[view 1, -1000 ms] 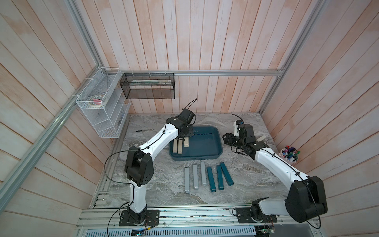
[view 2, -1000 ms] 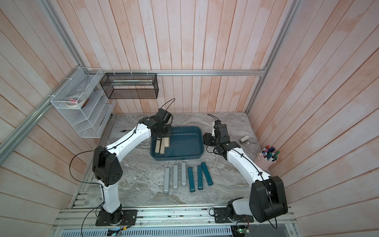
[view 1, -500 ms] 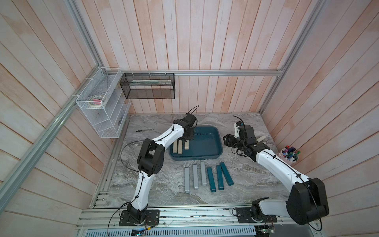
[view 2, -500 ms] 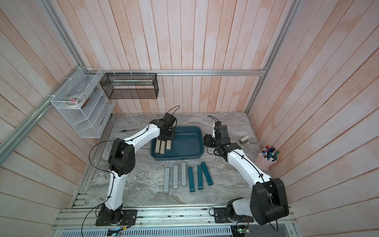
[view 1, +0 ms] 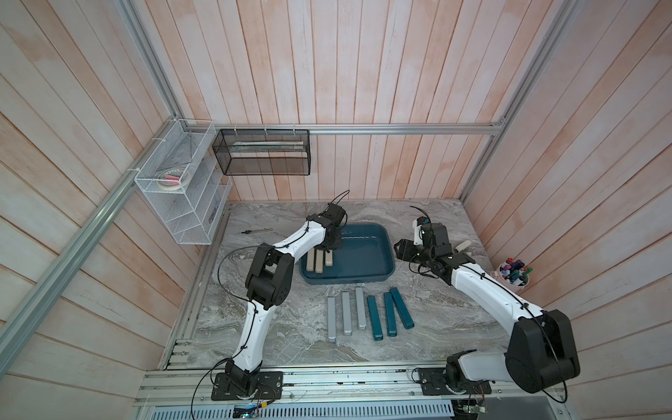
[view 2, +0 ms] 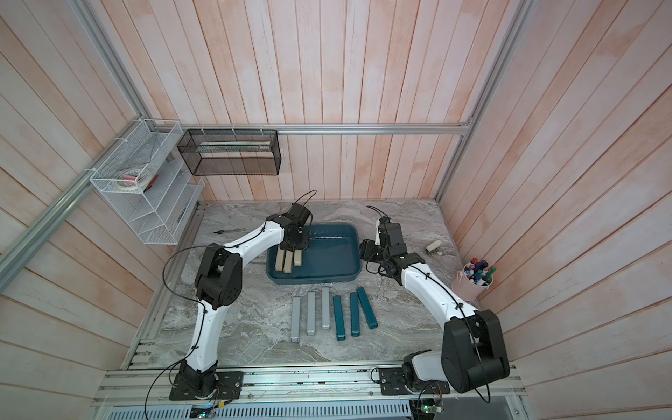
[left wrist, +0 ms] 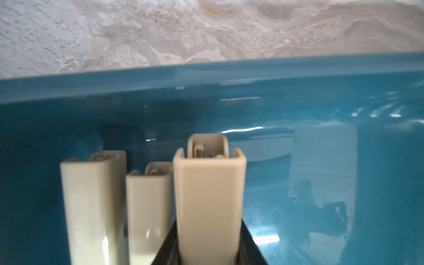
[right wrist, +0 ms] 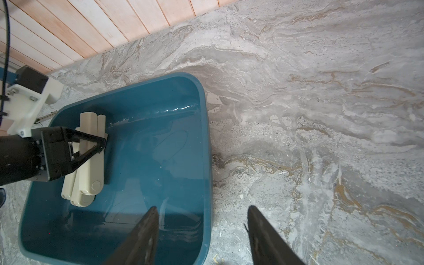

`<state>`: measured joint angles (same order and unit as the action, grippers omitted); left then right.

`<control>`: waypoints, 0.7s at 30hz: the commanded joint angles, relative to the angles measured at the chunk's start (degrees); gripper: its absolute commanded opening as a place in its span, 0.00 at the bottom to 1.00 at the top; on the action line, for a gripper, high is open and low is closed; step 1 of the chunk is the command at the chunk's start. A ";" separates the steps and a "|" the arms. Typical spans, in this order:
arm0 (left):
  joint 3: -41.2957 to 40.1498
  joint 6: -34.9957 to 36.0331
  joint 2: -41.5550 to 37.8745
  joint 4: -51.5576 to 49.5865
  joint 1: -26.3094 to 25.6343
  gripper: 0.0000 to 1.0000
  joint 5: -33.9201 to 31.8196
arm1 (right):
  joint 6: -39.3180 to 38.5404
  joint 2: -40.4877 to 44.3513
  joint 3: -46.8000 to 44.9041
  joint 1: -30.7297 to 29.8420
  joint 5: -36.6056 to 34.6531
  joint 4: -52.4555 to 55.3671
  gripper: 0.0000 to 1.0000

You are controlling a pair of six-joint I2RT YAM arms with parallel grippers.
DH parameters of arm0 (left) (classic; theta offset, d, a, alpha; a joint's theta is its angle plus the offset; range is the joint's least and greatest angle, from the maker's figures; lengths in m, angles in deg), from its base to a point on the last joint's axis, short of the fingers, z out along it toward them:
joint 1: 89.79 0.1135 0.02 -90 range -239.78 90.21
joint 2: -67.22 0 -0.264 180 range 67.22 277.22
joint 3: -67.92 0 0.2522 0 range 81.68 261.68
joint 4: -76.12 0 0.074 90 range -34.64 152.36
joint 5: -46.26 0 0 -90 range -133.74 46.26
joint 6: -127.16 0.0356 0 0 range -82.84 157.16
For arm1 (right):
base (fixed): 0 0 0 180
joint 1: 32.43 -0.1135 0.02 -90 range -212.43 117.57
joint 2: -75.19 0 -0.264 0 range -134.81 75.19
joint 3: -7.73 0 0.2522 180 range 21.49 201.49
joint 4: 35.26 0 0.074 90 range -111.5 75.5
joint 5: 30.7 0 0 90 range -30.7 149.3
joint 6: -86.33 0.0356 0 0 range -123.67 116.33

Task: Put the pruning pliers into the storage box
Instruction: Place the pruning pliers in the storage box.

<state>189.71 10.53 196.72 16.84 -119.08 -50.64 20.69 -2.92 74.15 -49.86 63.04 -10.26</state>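
Observation:
The storage box (view 1: 389,254) (view 2: 358,262) is a dark teal tub at mid-table. Three beige pruning pliers lie side by side at its left end (right wrist: 78,190). My left gripper (view 1: 329,247) (left wrist: 208,221) is shut on the one nearest the box's middle (view 1: 329,259) (left wrist: 208,195). Three grey pliers (view 1: 346,312) and three teal pliers (view 1: 390,314) lie in a row on the table in front of the box. My right gripper (view 1: 400,251) (right wrist: 202,207) is open and holds nothing. It hovers over the box's right rim (right wrist: 206,160), one finger on each side.
A thin silver pen-like tool (view 1: 256,231) lies at the back left. On the walls hang a white wire rack (view 1: 182,196) and a black mesh basket (view 1: 263,156). A pink cup of markers (view 1: 512,276) and a small beige object (view 2: 432,247) sit at the right.
The left arm's elbow has swung in toward the box, and its gripper has brought the held beige pliers down beside the two others. The right arm has not moved.

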 commanded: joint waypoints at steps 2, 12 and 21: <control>-1.62 -0.29 1.21 1.51 0.47 0.23 -2.35 | 0.16 -0.73 -1.31 0.31 0.54 -0.91 0.62; -4.11 -1.75 1.03 2.61 0.56 0.27 -2.34 | 0.51 -0.71 -1.86 0.30 1.00 -1.38 0.62; -3.44 -3.20 0.57 3.20 0.55 0.36 -2.07 | 0.16 -0.38 -1.61 0.29 0.78 -0.85 0.63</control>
<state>186.76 8.34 196.98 18.81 -118.65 -51.73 20.69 -3.16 72.84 -49.86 63.50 -11.17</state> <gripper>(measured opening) 0.356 0.627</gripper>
